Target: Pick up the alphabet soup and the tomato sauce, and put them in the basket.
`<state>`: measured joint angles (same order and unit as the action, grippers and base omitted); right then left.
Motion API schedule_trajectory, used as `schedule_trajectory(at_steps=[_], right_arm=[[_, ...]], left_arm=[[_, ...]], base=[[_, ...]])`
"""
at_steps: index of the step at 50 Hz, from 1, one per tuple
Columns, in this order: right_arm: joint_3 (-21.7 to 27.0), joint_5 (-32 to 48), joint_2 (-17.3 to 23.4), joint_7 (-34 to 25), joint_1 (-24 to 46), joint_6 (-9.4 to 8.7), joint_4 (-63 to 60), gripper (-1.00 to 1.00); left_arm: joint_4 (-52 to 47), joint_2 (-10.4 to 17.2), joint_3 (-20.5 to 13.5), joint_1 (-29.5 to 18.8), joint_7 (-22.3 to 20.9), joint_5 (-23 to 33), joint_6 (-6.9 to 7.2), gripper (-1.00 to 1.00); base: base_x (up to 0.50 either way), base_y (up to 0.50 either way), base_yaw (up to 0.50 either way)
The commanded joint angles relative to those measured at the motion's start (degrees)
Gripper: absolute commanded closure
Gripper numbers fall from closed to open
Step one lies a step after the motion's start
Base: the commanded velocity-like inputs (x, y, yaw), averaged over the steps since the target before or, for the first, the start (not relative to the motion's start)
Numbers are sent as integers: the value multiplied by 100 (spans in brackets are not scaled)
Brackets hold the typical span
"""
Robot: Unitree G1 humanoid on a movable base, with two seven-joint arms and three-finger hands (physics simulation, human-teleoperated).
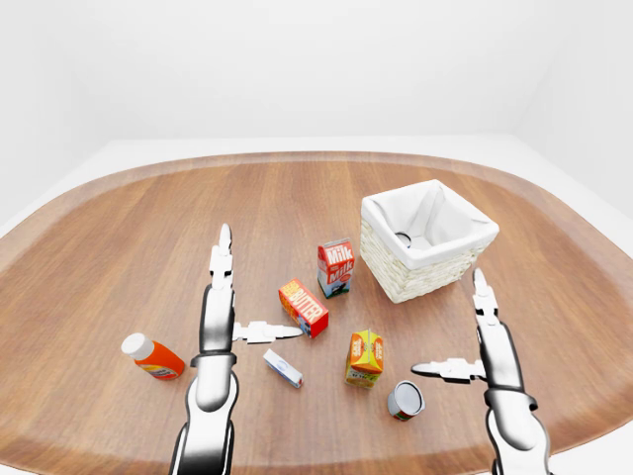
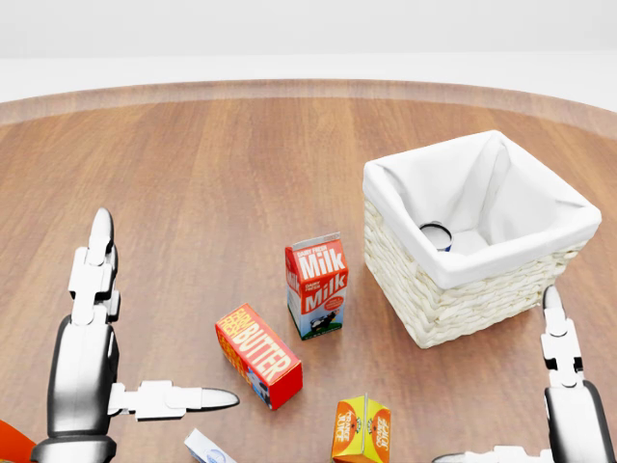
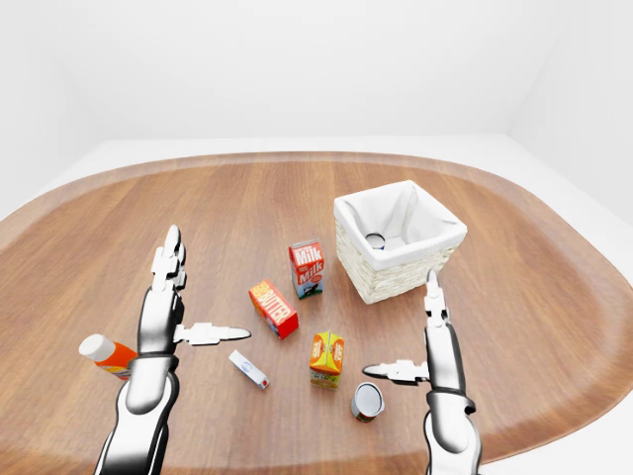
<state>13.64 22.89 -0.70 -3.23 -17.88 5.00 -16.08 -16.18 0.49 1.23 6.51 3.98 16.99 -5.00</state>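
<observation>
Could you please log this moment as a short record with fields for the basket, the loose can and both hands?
basket: white-lined wicker basket, one can already lying inside
loose can: small grey metal can standing upright on the wooden table, below the basket in the left-eye view
right hand: silver three-finger right hand open, beside the loose can, not touching
left hand: silver left hand open, holding nothing

Glossy black forearms, white segmented fingers on each robot hand [image 1: 223,297].
</observation>
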Motion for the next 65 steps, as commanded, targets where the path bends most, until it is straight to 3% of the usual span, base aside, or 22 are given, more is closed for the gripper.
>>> schedule_trajectory(at_steps=[1,41,65], right_arm=[[-17,-102,-132,-164,-252,0,-176,-100],[-108,-45,-371,-261,-824,0,237,-100],[-220,529,-486,47,-1029,0,777,-100]], left_arm=[[-44,2,-8,24,2,-24,0,-100],[-44,3,-8,24,0,-23,0,-100],[-45,1,-8,24,2,-25,0,-100]], base=[[0,0,0],[0,0,0],[0,0,0]])
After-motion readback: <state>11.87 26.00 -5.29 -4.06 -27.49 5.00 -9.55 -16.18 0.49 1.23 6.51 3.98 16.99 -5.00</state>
